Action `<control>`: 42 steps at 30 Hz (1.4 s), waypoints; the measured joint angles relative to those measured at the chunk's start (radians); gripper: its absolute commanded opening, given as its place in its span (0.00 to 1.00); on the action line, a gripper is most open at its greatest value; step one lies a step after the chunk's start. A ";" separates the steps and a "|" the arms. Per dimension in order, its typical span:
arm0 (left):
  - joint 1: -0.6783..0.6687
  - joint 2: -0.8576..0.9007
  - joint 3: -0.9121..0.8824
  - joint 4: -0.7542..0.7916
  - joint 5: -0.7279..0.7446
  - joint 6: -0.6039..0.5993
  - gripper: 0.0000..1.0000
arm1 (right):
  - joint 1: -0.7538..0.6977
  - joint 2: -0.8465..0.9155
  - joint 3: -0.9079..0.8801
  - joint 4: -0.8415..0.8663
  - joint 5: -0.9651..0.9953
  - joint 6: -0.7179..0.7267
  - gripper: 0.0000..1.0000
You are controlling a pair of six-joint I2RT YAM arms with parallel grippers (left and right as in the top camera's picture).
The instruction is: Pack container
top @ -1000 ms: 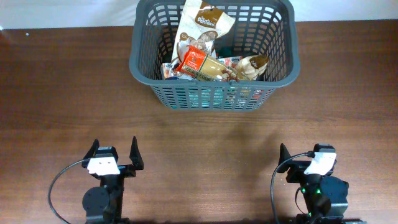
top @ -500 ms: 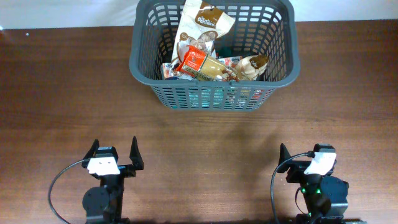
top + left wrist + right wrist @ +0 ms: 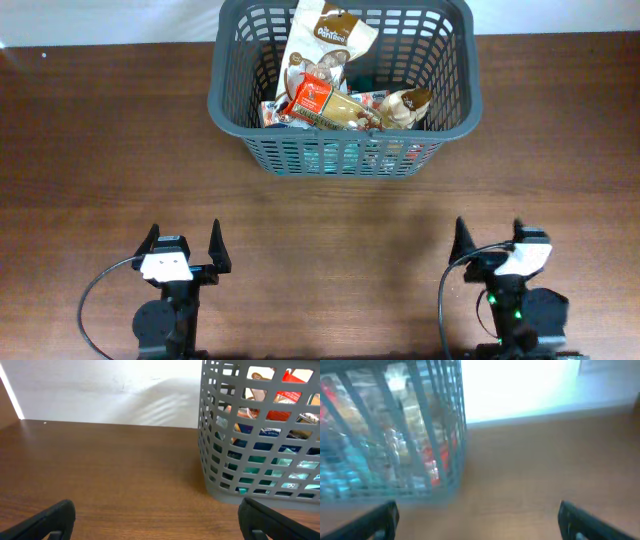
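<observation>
Right gripper (image 3: pixel 489 238) had shifted slightly rightward, spread empty like left gripper (image 3: pixel 183 243); large dark grey slotted plastic basket (image 3: pixel 340 158), well ahead, held packets (image 3: pixel 322 102), so arms apparently parked.

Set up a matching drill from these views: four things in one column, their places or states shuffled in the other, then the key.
Things
1. container
2. red packet
3. left gripper
4. right gripper

Places and states
A. open, at the near edge of the table, robot's right side
B. dark grey lattice, far middle of the table
C. open, at the near edge, robot's left side
D. lying inside the container, atop other packets

Pairs: 1-B, 2-D, 3-C, 4-A
</observation>
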 measured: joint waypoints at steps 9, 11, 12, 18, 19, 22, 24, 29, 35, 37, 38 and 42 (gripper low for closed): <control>0.000 0.000 0.000 -0.003 0.000 0.000 0.99 | 0.000 -0.005 -0.046 0.327 0.071 0.000 0.99; 0.000 0.000 0.000 -0.003 0.000 0.000 0.99 | 0.000 -0.005 -0.075 0.320 0.077 0.000 0.99; 0.000 0.000 0.000 -0.003 0.000 0.000 0.99 | 0.000 -0.005 -0.084 0.316 0.079 0.000 0.99; 0.000 0.000 0.000 -0.003 0.000 0.000 0.99 | 0.000 -0.005 -0.093 0.324 0.082 0.000 0.99; 0.000 0.000 0.000 -0.003 0.000 0.000 0.99 | 0.000 -0.005 -0.098 0.321 0.082 0.000 0.99; 0.000 0.000 0.000 -0.003 0.000 0.000 0.99 | 0.000 -0.005 -0.115 0.300 0.082 0.000 0.99; 0.000 0.000 0.000 -0.003 0.000 0.000 0.99 | 0.000 -0.005 -0.118 0.296 0.082 -0.001 0.99; 0.000 0.000 0.000 -0.003 0.000 0.000 0.99 | 0.000 -0.005 -0.119 0.163 0.085 0.000 0.99; 0.000 0.000 0.000 -0.004 0.000 0.000 0.99 | 0.000 -0.004 -0.119 0.100 0.085 0.000 0.99; 0.000 0.000 0.000 -0.004 0.000 0.000 0.99 | 0.000 -0.004 -0.119 0.100 0.085 0.000 0.99; 0.000 0.000 0.000 -0.004 0.000 0.000 0.99 | 0.000 -0.004 -0.119 0.100 0.085 0.000 0.99; 0.000 0.000 0.000 -0.004 0.000 0.000 0.99 | 0.000 -0.004 -0.119 0.100 0.085 0.000 0.99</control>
